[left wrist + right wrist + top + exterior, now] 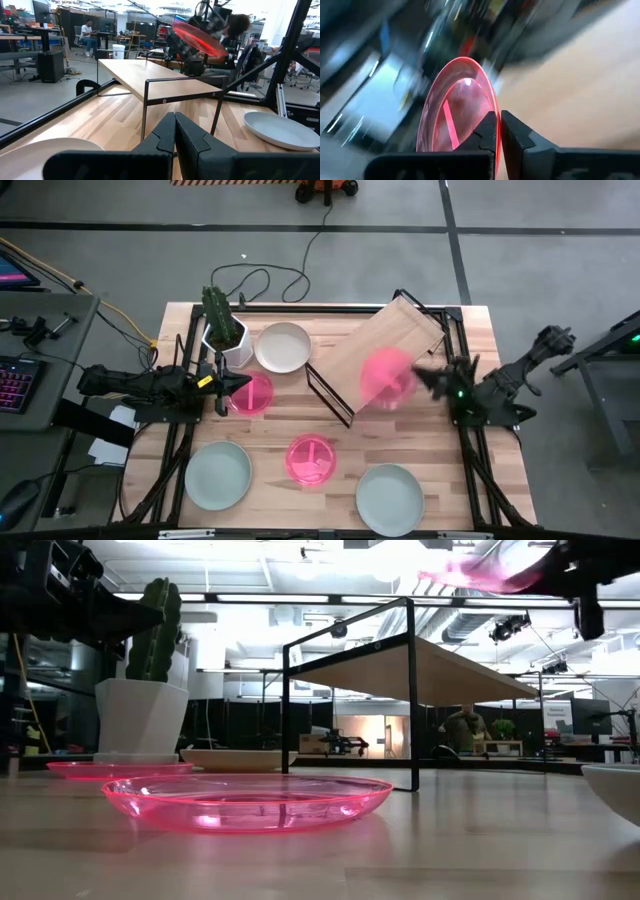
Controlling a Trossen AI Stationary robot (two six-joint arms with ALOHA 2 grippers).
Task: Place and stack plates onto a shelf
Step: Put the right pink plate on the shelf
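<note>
A translucent pink plate (387,376) was held tilted above the shelf (380,346) at its front long edge, its rim pinched between the fingers of the right gripper (430,379). The left gripper (232,383) was clenched on nothing, poised over a second pink plate (252,394) lying on the table (330,430) beside the cream plate (283,347). A third pink plate (311,458) and two grey-green plates (218,474) lay nearer the front edge.

I see the shelf (375,350) top bare except its near long edge, where the right gripper (424,379) holds a pink plate (386,376) above it — cactus (222,320) crowds the left.
</note>
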